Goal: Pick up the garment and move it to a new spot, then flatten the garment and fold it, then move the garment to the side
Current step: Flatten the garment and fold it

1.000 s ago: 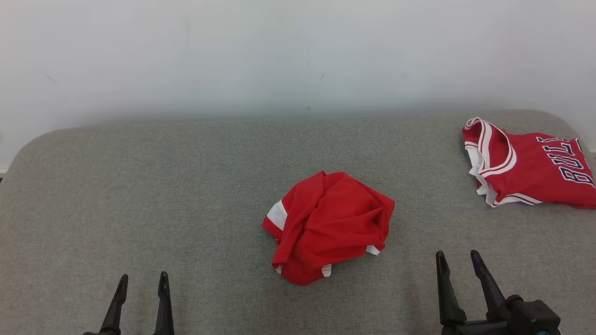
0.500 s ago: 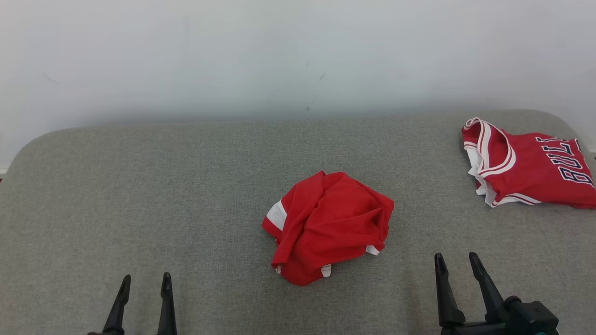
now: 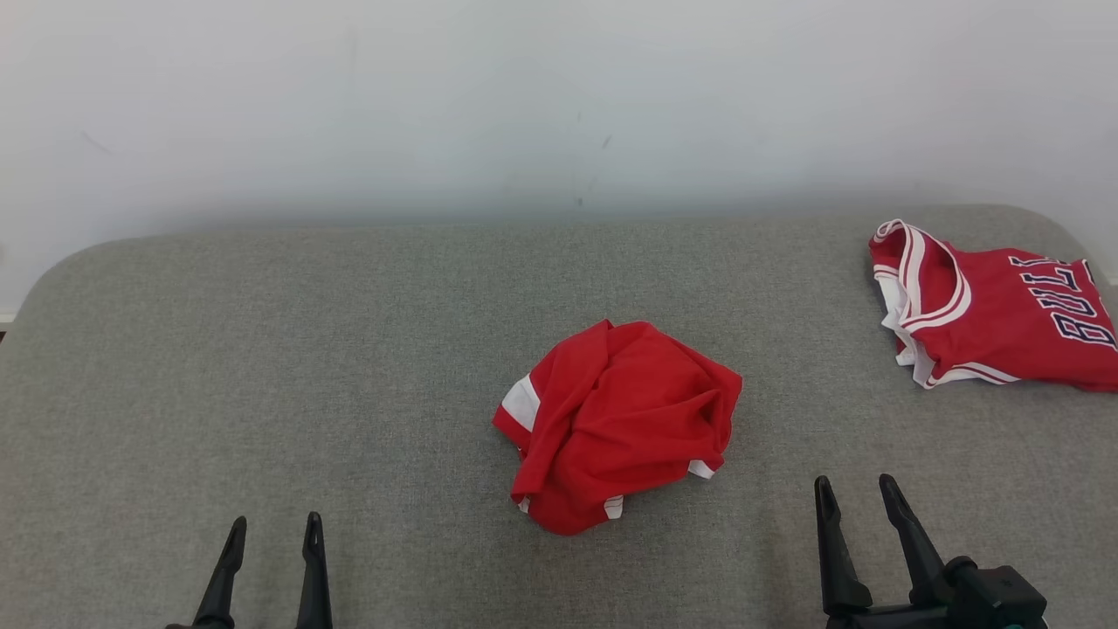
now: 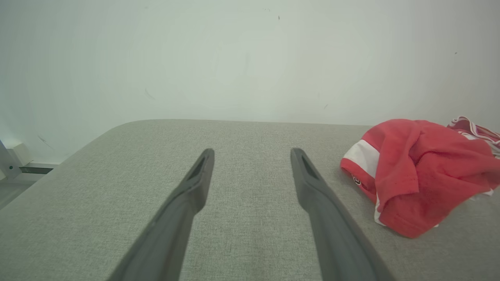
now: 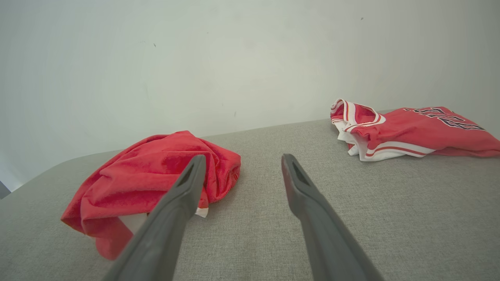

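The left tool sits at the lower left of the head view and the right tool at the lower right. Each has its two dark fingers spread apart, holding nothing and pointing away from the robot over a grey, cloth-covered desk. The garment, red with white trim, lies in a crumpled heap near the middle of the desk, ahead of and between the two tools and touching neither. A red jersey with white and red edging lies folded at the far right of the desk, well apart from the garment. Its dark, white-outlined letters read "BULL" before the jersey's folded edge cuts them off. In the right wrist view the same letters are seen at too flat an angle to read, but the jersey's layered white hem and open neck show clearly, and one finger crosses in front of the garment's near edge. The left wrist view shows the garment to the right of the fingers, with a white band on its side and a small dark mark at the hem, too small to read; a sliver of the jersey peeks out behind it. Bare grey cloth lies between each tool and the garment. A plain pale wall with a few faint scuffs rises behind the desk.
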